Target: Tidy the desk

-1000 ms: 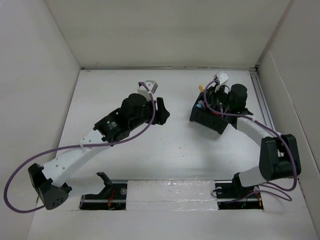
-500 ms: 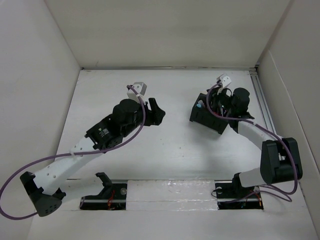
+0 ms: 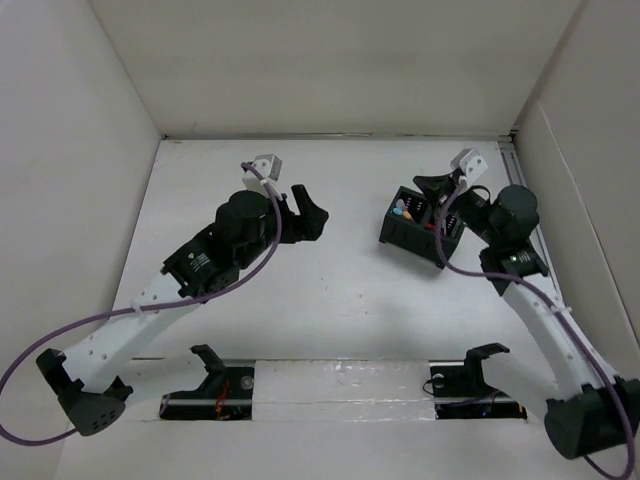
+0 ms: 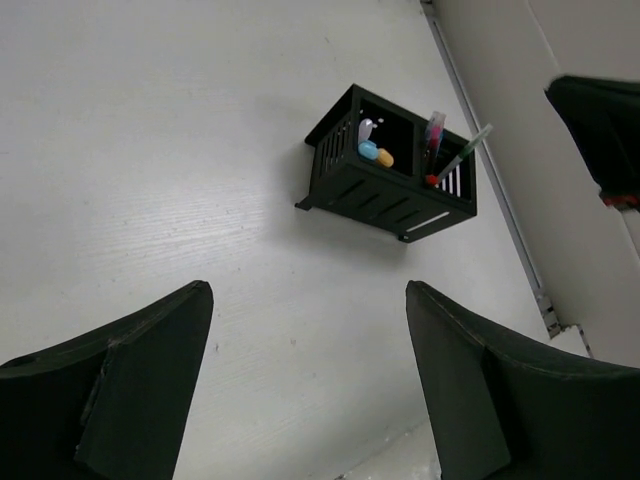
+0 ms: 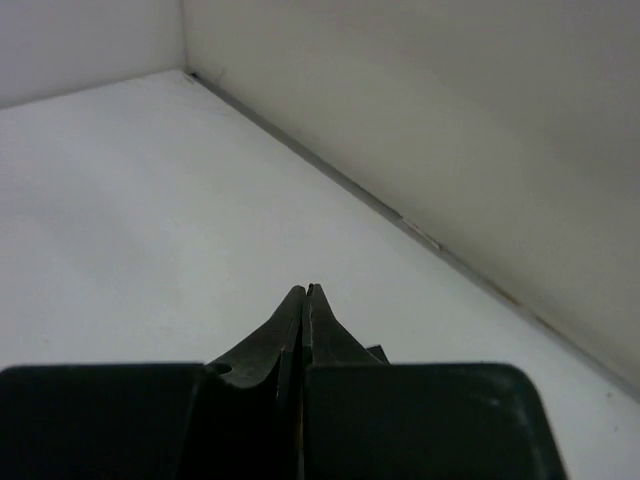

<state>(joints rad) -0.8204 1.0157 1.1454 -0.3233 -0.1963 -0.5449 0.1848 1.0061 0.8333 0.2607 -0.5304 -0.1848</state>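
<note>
The desk (image 3: 340,290) is a white matte tabletop walled by white panels. A small black two-compartment organizer box (image 3: 420,230) stands on it at the right of centre. In the left wrist view the organizer box (image 4: 385,185) holds blue and yellow small items in one compartment and pens in the other. My left gripper (image 3: 312,212) is open and empty, left of the box and apart from it; its fingers frame bare desk (image 4: 150,150). My right gripper (image 3: 425,183) is shut, with nothing seen between the jaws, high above the box's far edge. In the right wrist view the right gripper (image 5: 305,292) points at the desk's far corner.
A metal rail (image 3: 522,195) runs along the desk's right edge, close to the organizer box; it also shows in the left wrist view (image 4: 490,175). White panels (image 3: 330,60) close the back and both sides. The arm mounts (image 3: 215,385) sit at the near edge.
My right gripper has risen higher above the organizer box and its arm has swung to the right. My left arm has drawn back a little to the left, gripper still open.
</note>
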